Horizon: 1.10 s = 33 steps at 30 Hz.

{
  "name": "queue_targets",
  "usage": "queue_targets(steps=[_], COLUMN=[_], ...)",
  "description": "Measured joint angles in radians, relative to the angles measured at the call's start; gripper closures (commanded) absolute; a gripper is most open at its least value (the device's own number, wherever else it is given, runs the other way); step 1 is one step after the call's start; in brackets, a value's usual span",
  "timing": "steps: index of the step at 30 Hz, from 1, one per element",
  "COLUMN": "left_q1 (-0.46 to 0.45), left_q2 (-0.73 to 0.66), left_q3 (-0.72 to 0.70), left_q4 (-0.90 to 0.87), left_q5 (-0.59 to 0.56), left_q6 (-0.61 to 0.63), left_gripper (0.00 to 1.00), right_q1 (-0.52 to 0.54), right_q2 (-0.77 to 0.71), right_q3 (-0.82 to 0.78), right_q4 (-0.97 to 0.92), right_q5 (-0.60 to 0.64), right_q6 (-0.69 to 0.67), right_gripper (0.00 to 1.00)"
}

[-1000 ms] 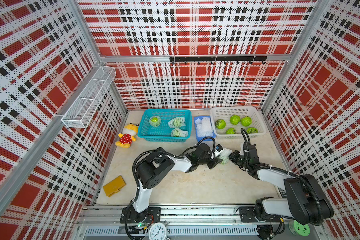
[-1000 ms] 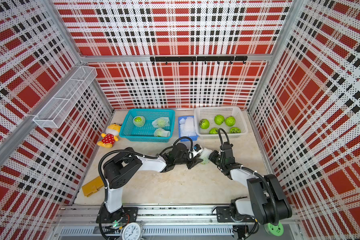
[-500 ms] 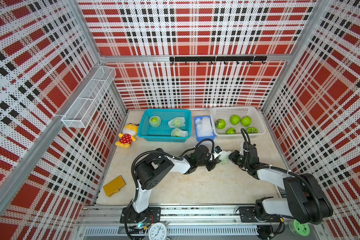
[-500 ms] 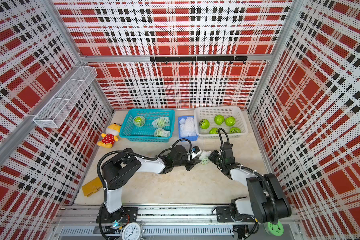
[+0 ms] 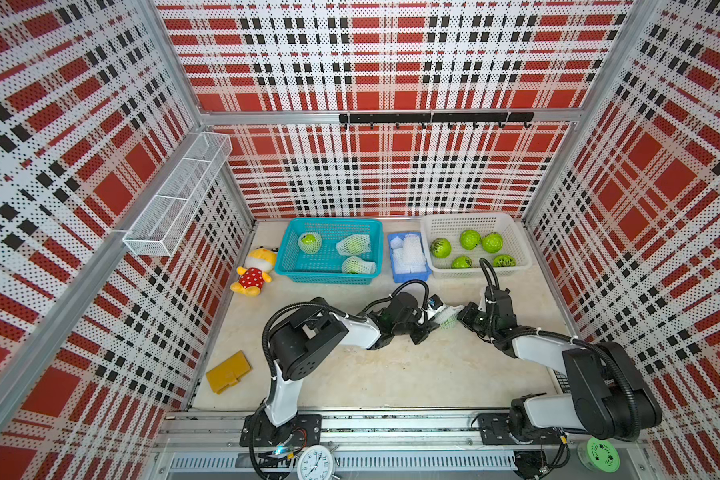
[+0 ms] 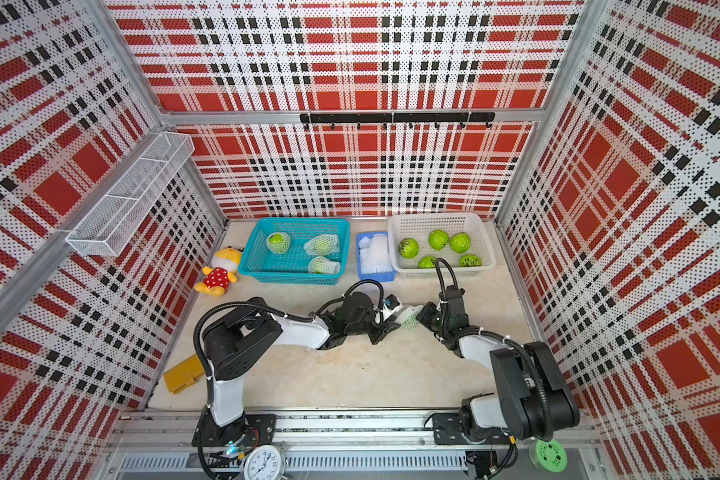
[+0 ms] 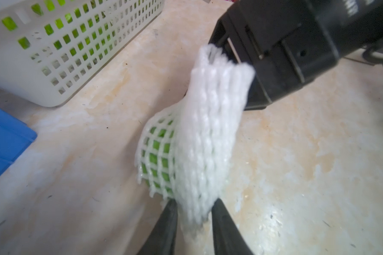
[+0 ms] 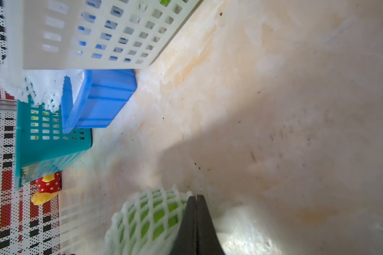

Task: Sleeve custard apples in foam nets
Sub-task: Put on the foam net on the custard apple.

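Observation:
A custard apple (image 7: pixel 157 154) half inside a white foam net (image 7: pixel 208 136) lies on the table between my two grippers, seen in both top views (image 5: pixel 447 319) (image 6: pixel 408 319). My left gripper (image 7: pixel 194 203) is part open around the net's loose end, with the mesh filling the gap between its fingers. My right gripper (image 8: pixel 196 196) is shut, its jaws pressed together on the net's other edge beside the netted fruit (image 8: pixel 153 218). Several bare custard apples (image 5: pixel 469 240) sit in the white basket (image 5: pixel 470 216). Spare foam nets (image 5: pixel 410 249) fill the blue tray (image 5: pixel 408 277).
A teal basket (image 5: pixel 333 220) at the back holds three sleeved fruits. A plush toy (image 5: pixel 253 272) and a yellow block (image 5: pixel 228 371) lie at the left. A wire shelf (image 5: pixel 175 203) hangs on the left wall. A clock (image 5: pixel 316 463) and a green disc (image 5: pixel 599 455) sit on the front rail.
Both grippers and the netted fruit stay almost where they were. The left wrist has shifted only slightly against the net.

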Motion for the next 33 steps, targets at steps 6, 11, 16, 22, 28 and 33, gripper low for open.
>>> queue_targets(steps=[6,11,16,22,28,33], left_q1=[0.0,0.003,0.016,0.029,0.038,0.062], left_q2=[0.004,0.019,0.024,0.027,0.035,0.056], left_q3=[0.027,0.06,0.08,0.084,0.096,0.124], left_q4=[-0.032,-0.045,-0.068,-0.095,-0.109,-0.126], left_q5=[-0.001,0.0,-0.003,-0.008,-0.011,-0.011], left_q6=[0.001,-0.006,-0.016,-0.02,-0.032,-0.059], left_gripper=[0.69,0.76,0.86,0.9,0.95,1.0], right_q1=[0.0,0.0,0.0,0.0,0.0,0.0], right_q2=[0.019,0.04,0.046,0.06,0.082,0.099], right_q3=[-0.001,-0.001,0.0,0.013,0.04,0.062], right_q4=[0.0,0.0,0.0,0.0,0.0,0.0], right_q5=[0.007,0.021,0.026,0.022,0.023,0.023], right_q6=[-0.011,-0.021,-0.023,-0.024,-0.024,-0.027], right_gripper=[1.0,1.0,1.0,1.0,1.0,1.0])
